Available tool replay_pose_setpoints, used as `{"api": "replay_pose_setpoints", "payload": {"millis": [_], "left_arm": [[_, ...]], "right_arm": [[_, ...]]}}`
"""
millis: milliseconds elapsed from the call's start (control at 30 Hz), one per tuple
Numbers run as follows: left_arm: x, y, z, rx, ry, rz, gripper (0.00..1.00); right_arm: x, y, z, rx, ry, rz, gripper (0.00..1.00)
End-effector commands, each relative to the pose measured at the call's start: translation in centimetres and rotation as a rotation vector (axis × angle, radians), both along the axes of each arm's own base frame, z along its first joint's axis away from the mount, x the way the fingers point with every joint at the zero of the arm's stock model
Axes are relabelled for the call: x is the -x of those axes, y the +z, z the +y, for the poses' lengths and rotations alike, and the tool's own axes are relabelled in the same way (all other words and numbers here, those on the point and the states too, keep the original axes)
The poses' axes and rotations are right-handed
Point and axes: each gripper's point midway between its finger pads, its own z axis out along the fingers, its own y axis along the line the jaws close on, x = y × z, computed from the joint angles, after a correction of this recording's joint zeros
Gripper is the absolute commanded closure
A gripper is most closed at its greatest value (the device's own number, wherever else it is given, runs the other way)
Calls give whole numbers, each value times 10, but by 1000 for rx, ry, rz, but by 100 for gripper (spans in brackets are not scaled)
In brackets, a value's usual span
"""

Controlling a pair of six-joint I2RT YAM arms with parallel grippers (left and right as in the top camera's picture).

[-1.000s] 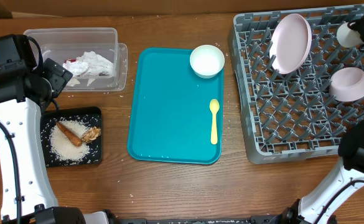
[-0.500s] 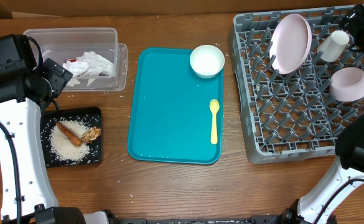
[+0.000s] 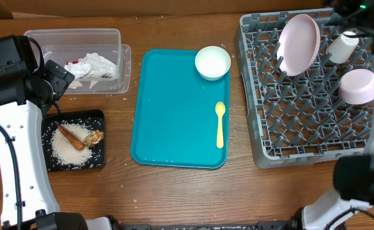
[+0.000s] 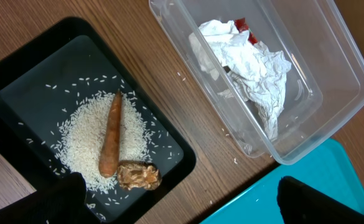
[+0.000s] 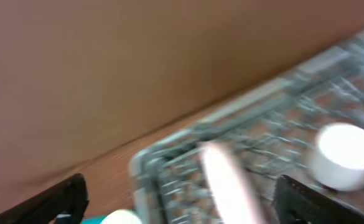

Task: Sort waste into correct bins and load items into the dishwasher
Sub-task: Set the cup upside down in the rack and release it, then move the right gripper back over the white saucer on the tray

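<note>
The waste lies sorted at the left of the overhead frame. Lowest there, the black tray (image 3: 101, 160) holds a spread of white rice (image 3: 65, 152), with the carrot-like stick (image 3: 70, 137) lying slantwise on the grains and the brown lump (image 3: 95, 137) touching its thick end. Above that tray hangs the left gripper (image 4: 178, 202). In the left wrist view its fingers sit in the two lower corners, spread wide with nothing between them.

At mid-frame the teal tray (image 3: 167, 115) rests on the wooden table (image 3: 174, 191). The yellow spoon (image 3: 220, 124) lies along the tray's right edge, bowl end toward the top.

The grey dish rack (image 3: 302, 128) fills the right side. The pink bowl (image 3: 358, 86) sits mouth down among the pegs at its right edge.

Farther up, at upper left, the clear tub (image 3: 71, 32) contains the crumpled napkin (image 3: 97, 65), with the dark-red wrapper (image 4: 242, 25) peeking out beside it. The whitish bowl (image 3: 212, 62) stands upright in the teal tray's top right corner.

In the rack's top rows the pink plate (image 3: 300, 43) stands on edge between pegs, and the white cup (image 3: 342, 46) lies tilted just to its right. At the very top right is the right gripper (image 5: 182, 205). Its wrist view is blurred, yet the fingers show well apart and empty.
</note>
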Motion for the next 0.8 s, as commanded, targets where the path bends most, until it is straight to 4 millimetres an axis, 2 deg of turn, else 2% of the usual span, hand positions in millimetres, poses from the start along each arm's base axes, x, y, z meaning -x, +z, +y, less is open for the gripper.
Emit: {"api": "replay_pose_setpoints", "payload": {"millis": [0, 133, 167, 200, 300, 433, 567, 700, 767], "left_arm": [[0, 0, 3, -6, 23, 0, 0], [0, 0, 3, -6, 23, 0, 0], [0, 0, 3, -7, 23, 0, 0], [0, 0, 3, -6, 23, 1, 0], [0, 0, 3, -7, 23, 0, 0], [0, 0, 3, -7, 23, 1, 0], [0, 0, 3, -6, 23, 1, 0], [0, 0, 3, -7, 23, 1, 0], [0, 0, 3, -6, 23, 0, 0]], "right_arm": [[4, 10, 71, 44, 176, -18, 9], [4, -12, 145, 84, 338, 20, 13], [3, -23, 164, 98, 367, 39, 14], [3, -30, 176, 110, 381, 52, 15], [-1, -69, 218, 157, 426, 121, 17], [0, -133, 271, 183, 519, 225, 17], [0, -191, 298, 263, 530, 309, 17], [6, -234, 319, 309, 557, 365, 17], [8, -251, 324, 339, 557, 392, 18]]}}
